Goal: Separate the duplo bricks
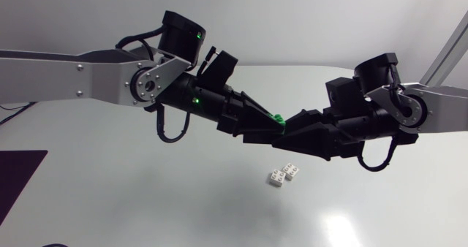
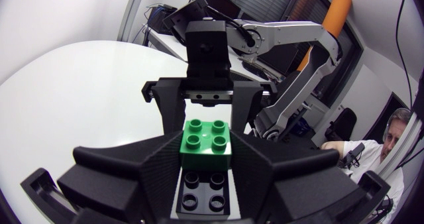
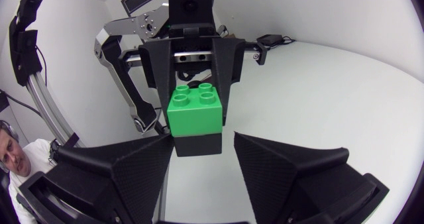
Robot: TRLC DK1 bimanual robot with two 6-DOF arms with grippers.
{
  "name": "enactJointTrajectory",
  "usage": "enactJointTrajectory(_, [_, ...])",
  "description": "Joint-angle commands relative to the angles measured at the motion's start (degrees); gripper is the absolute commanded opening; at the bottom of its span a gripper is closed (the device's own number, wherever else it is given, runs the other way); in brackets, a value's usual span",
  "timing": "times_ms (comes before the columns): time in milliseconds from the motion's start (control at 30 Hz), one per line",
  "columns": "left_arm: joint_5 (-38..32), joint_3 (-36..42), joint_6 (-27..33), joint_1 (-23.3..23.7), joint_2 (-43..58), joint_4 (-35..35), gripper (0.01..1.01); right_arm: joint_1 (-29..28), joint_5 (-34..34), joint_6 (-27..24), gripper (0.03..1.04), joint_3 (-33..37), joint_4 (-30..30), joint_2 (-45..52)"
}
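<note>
green brick on black brick, not yet apart, up over table. left jaws grip green one; right jaws at black one, cannot tell if gripping. two white bricks lie below.

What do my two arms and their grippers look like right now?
The left arm and right arm have silver-grey links with black joints. The left gripper and right gripper are matte black, each with two broad wedge-shaped fingers. Green lights glow on the left arm's black housings; a black cable loops beneath each arm.
</note>
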Motion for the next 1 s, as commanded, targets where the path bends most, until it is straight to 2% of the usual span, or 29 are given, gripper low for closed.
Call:
enactJointTrajectory(0, [1.42, 0.12, -1.41, -0.41, -1.41, 0.46, 0.400, -0.31, -1.02, 1.19, 0.54, -1.16, 1.14, 0.00])
enactJointTrajectory(133, [1.60, -0.24, -1.59, -0.59, -1.77, 0.46, 0.400, -0.31, -1.02, 1.80, 0.52, -1.33, 2.02, 0.17])
enactJointTrajectory(433, [1.68, -0.15, -2.99, -0.50, -2.38, 0.90, 0.400, 0.65, -0.76, 4.35, 0.26, -2.56, 6.59, 0.00])
enactJointTrajectory(533, [2.47, -0.15, -3.96, -0.32, -2.56, 1.52, 0.400, 1.18, -0.41, 4.35, 0.23, -3.36, 7.82, -0.62])
enactJointTrajectory(967, [3.09, 1.17, -6.42, -0.24, -2.91, 2.48, 0.400, 3.99, 6.01, 4.35, 0.23, -6.43, 11.51, -2.29])
